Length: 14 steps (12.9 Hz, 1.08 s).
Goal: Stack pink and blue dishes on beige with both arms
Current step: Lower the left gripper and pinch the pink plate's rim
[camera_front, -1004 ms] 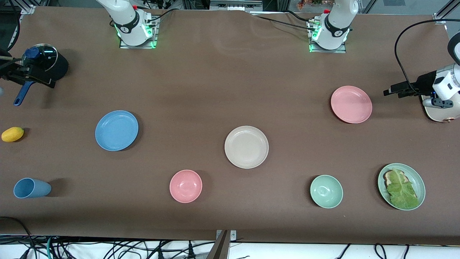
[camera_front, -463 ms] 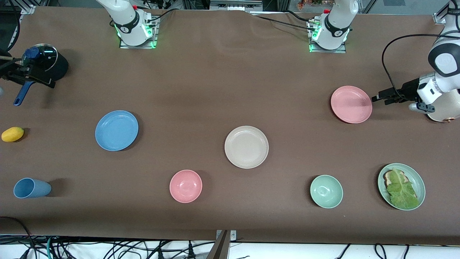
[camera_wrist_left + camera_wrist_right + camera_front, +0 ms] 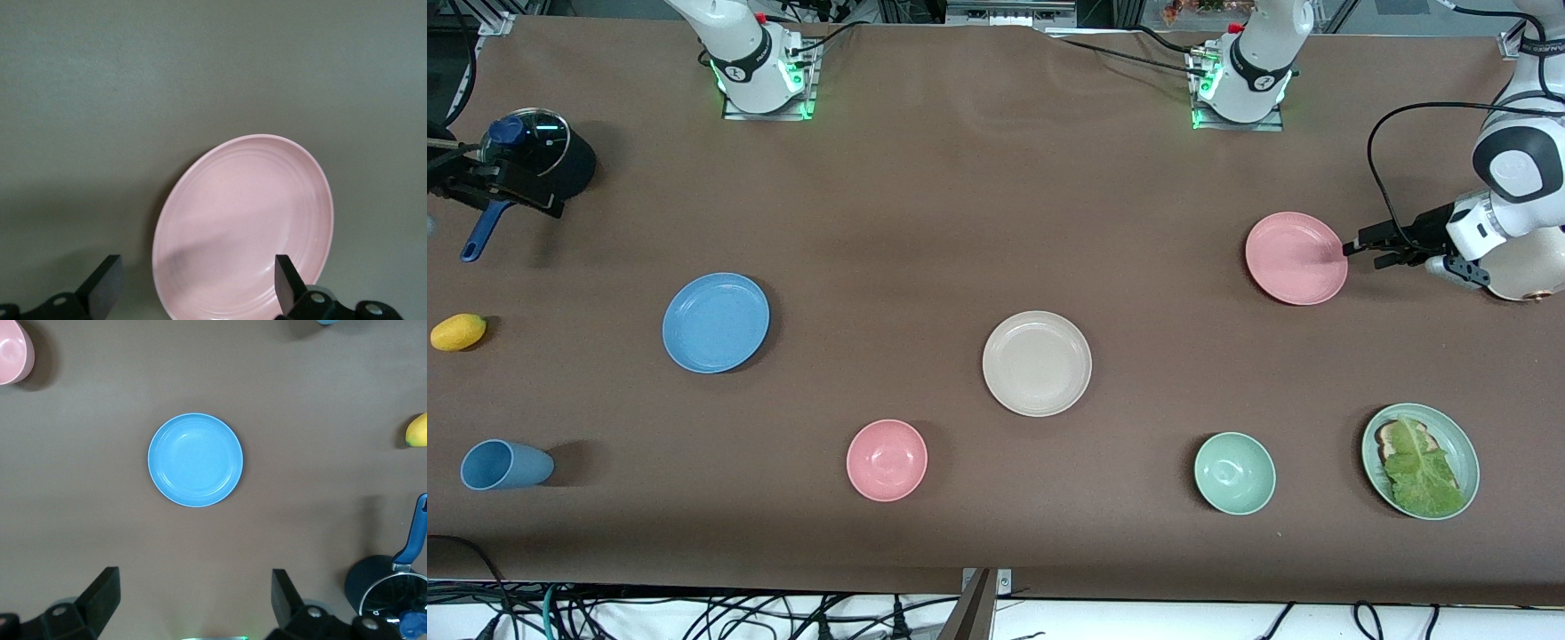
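The pink plate (image 3: 1296, 258) lies flat on the table toward the left arm's end. My left gripper (image 3: 1362, 250) sits low at the plate's rim, on the side facing the left arm's end, and is open. In the left wrist view the pink plate (image 3: 247, 220) fills the space ahead of the left gripper (image 3: 197, 283), with one fingertip (image 3: 287, 277) over its edge. The beige plate (image 3: 1037, 363) is mid-table. The blue plate (image 3: 716, 322) lies toward the right arm's end. My right gripper (image 3: 193, 600) hangs high and open, with the blue plate (image 3: 195, 460) far below it, and is at the left edge of the front view.
A pink bowl (image 3: 887, 460), a green bowl (image 3: 1234, 473) and a lettuce plate (image 3: 1371, 449) lie nearest the front camera. A blue cup (image 3: 505, 465), a lemon (image 3: 458, 332) and a lidded black pot (image 3: 538, 160) are at the right arm's end. A cream round object (image 3: 1525, 271) sits under the left arm.
The left arm has swung inward from the table's end, bringing its open gripper up to the pink plate's rim. The plates and the right arm have not moved.
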Each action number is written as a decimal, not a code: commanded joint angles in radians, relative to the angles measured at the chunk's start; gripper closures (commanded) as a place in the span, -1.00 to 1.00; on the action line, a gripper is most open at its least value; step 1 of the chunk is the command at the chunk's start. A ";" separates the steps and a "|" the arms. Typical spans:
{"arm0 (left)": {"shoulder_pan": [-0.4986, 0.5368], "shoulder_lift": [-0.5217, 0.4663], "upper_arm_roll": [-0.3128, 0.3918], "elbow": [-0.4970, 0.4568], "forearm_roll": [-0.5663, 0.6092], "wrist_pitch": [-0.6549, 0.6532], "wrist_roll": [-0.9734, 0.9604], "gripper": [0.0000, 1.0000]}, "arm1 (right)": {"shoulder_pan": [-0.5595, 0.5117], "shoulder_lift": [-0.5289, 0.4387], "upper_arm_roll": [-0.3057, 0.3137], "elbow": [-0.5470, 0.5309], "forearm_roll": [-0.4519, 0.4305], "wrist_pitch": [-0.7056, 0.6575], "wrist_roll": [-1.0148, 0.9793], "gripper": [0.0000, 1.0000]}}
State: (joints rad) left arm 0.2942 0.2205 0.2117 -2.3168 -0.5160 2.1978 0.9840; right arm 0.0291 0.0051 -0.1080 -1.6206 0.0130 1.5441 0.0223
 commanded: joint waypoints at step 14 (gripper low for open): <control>-0.010 0.085 -0.003 -0.118 -0.277 0.207 0.220 -0.99 | 0.000 -0.004 -0.001 0.010 -0.005 -0.010 0.001 -1.00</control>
State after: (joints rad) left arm 0.2931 0.2905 0.2069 -2.4165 -0.7221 2.3727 1.1235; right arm 0.0290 0.0051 -0.1081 -1.6206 0.0130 1.5440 0.0223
